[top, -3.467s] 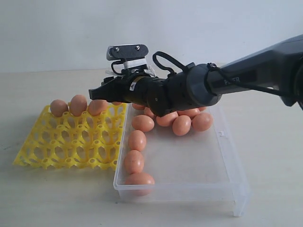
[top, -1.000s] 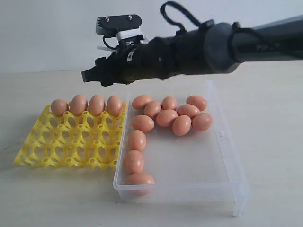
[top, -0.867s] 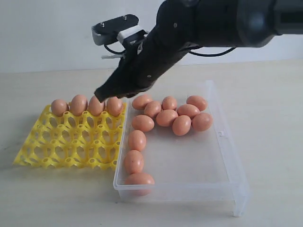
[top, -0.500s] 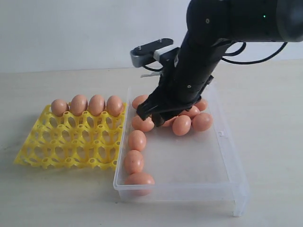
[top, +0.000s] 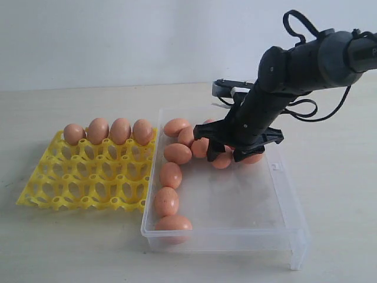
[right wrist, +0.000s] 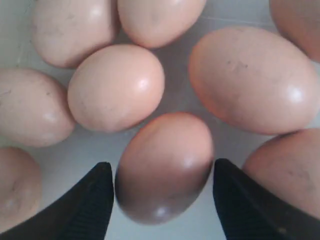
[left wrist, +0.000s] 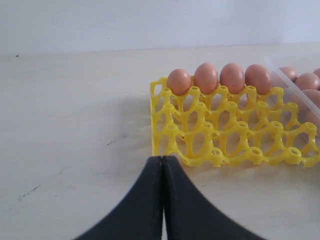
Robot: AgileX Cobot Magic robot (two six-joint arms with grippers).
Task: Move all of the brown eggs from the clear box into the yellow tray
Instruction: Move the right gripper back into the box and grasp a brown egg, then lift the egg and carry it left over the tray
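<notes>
Pale tabletop [top: 70, 247]: the right gripper [right wrist: 162, 164] hangs, jaws spread wide astride one brown egg [right wrist: 167, 145], not clamping it, among other brown eggs [top: 171, 175] in the clear box [top: 224, 240]; the yellow tray [top: 36, 194], left, holds four in its far row.

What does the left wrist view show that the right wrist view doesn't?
Only the left wrist view shows the yellow tray with four brown eggs along one row, bare tabletop, and the left gripper shut. Only the right wrist view shows the right gripper open, its fingers flanking one egg that lies among others. Both views show brown eggs lying in the clear box.
</notes>
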